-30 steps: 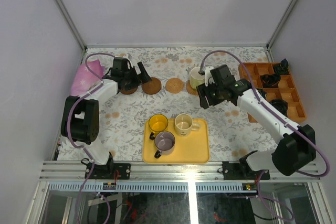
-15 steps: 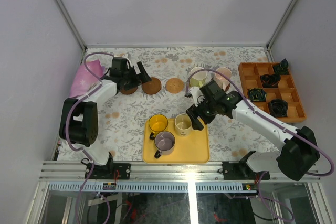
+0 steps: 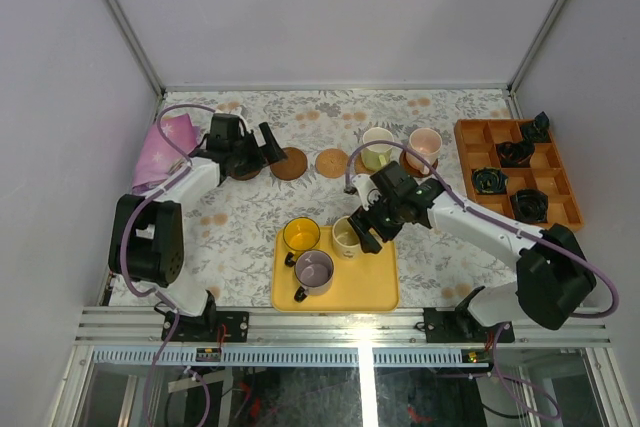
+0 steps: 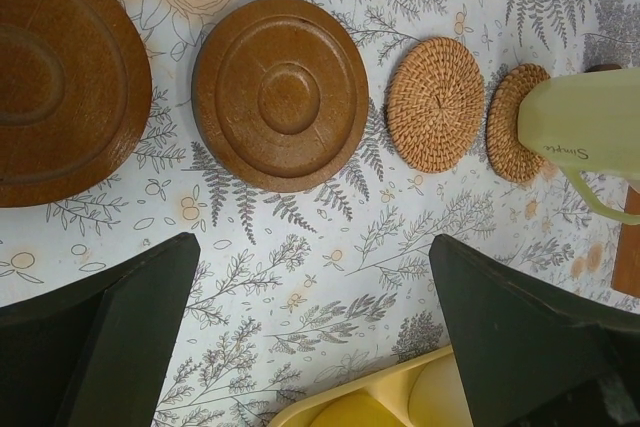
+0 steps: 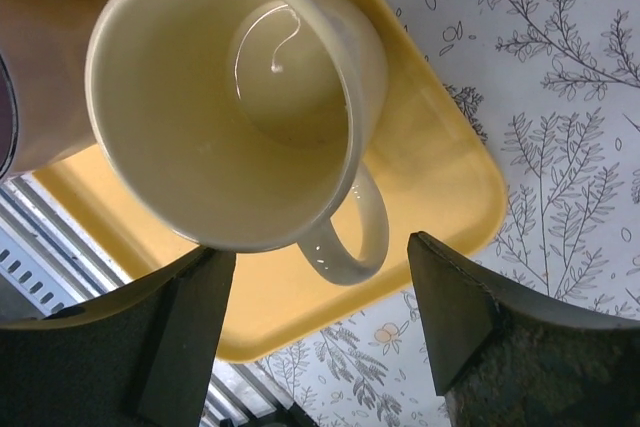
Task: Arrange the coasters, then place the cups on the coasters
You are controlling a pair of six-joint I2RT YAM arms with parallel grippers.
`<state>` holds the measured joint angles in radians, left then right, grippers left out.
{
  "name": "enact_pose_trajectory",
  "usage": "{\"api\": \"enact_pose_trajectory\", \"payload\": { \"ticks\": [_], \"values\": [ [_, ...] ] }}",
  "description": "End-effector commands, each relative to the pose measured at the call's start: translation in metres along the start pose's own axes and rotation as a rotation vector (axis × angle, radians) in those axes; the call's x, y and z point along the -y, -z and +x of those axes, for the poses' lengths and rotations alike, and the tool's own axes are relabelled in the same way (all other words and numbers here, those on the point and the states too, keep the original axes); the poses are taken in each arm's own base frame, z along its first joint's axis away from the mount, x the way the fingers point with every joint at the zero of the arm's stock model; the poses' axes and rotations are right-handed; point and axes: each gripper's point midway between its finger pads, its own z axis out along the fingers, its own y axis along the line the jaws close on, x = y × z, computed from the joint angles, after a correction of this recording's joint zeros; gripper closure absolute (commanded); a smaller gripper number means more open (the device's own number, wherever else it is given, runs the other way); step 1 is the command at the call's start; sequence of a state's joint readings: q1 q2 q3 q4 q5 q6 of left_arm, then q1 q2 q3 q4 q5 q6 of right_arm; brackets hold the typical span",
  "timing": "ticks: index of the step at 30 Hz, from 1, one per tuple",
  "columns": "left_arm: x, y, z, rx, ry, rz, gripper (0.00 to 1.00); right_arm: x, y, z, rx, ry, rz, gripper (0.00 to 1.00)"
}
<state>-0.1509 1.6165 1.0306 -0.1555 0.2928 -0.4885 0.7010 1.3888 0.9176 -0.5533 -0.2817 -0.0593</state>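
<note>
In the left wrist view, two dark brown coasters (image 4: 60,77) (image 4: 280,92) and a tan coaster (image 4: 435,104) lie in a row. A second tan coaster (image 4: 510,127) carries the pale green cup (image 4: 590,122). From above, the green cup (image 3: 377,147) and pink cup (image 3: 425,141) stand at the back, the pink one on a dark coaster (image 3: 411,164). My left gripper (image 3: 270,147) hangs open by the brown coasters. The yellow (image 3: 300,235), purple (image 3: 314,270) and cream (image 3: 346,237) cups sit on the yellow tray. My right gripper (image 5: 320,317) is open, its fingers (image 5: 190,337) on either side of the cream cup's (image 5: 235,97) handle.
The yellow tray (image 3: 375,287) lies at the near middle. An orange divided tray (image 3: 565,212) with small black objects stands at the right edge. A pink cloth (image 3: 165,145) lies at the back left beside the left arm.
My right arm has left the pink cup on its coaster and swung down to the tray's cream cup, jaws opening wider. The left arm has barely moved.
</note>
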Motion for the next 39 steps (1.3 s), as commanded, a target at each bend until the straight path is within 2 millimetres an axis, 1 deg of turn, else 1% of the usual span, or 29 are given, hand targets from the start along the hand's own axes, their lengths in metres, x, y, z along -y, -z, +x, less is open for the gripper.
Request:
{"api": "enact_pose_trajectory", "payload": {
  "ticks": [1,4,6,10,13,17,20,21,24,26,27,28,29,30,34,37,39],
  "values": [
    [0.008,0.007,-0.002,0.02,-0.027,0.029,0.0,-0.002,-0.011,-0.014,0.041,0.048,-0.019,0.24],
    [0.008,0.009,-0.002,0.023,-0.027,0.027,0.0,-0.006,-0.015,-0.013,0.029,0.052,-0.043,0.26],
    [0.007,0.009,-0.001,0.025,-0.027,0.026,0.0,-0.008,-0.016,-0.012,0.026,0.055,-0.049,0.3],
    [0.007,0.009,0.0,0.025,-0.023,0.026,0.0,-0.011,-0.016,-0.01,0.026,0.051,-0.053,0.46],
    [0.007,0.008,0.001,0.024,-0.019,0.031,0.0,-0.013,-0.016,-0.009,0.022,0.05,-0.056,0.53],
    [0.007,0.008,0.002,0.022,-0.02,0.033,0.0,-0.016,-0.018,-0.01,0.02,0.055,-0.061,0.55],
    [0.006,0.009,0.002,0.023,-0.021,0.031,0.0,-0.018,-0.023,-0.009,0.015,0.063,-0.068,0.49],
    [0.006,0.009,0.003,0.021,-0.022,0.029,0.0,-0.019,-0.025,-0.01,0.013,0.064,-0.07,0.48],
    [0.005,0.009,0.003,0.021,-0.023,0.027,0.0,-0.021,-0.029,-0.012,0.015,0.067,-0.08,0.5],
    [0.005,0.009,0.003,0.019,-0.024,0.024,0.0,-0.023,-0.03,-0.013,0.018,0.07,-0.085,0.56],
    [0.004,0.009,0.004,0.019,-0.025,0.024,0.0,-0.024,-0.031,-0.014,0.018,0.07,-0.084,0.62],
    [0.004,0.009,0.004,0.018,-0.025,0.023,0.0,-0.024,-0.031,-0.015,0.018,0.071,-0.085,0.83],
    [0.004,0.008,0.004,0.017,-0.024,0.022,0.0,-0.024,-0.03,-0.017,0.02,0.075,-0.08,0.98],
    [0.004,0.008,0.004,0.017,-0.025,0.024,0.0,-0.024,-0.029,-0.018,0.019,0.075,-0.076,1.0],
    [0.005,0.007,0.003,0.015,-0.028,0.028,0.0,-0.022,-0.021,-0.024,0.014,0.075,-0.028,1.0],
    [0.006,0.005,0.002,0.012,-0.027,0.032,0.0,-0.023,-0.011,-0.038,0.042,0.074,0.011,1.0],
    [0.008,0.004,0.001,0.012,-0.028,0.039,0.0,-0.021,-0.001,-0.053,0.078,0.062,0.056,1.0]
  ]
}}
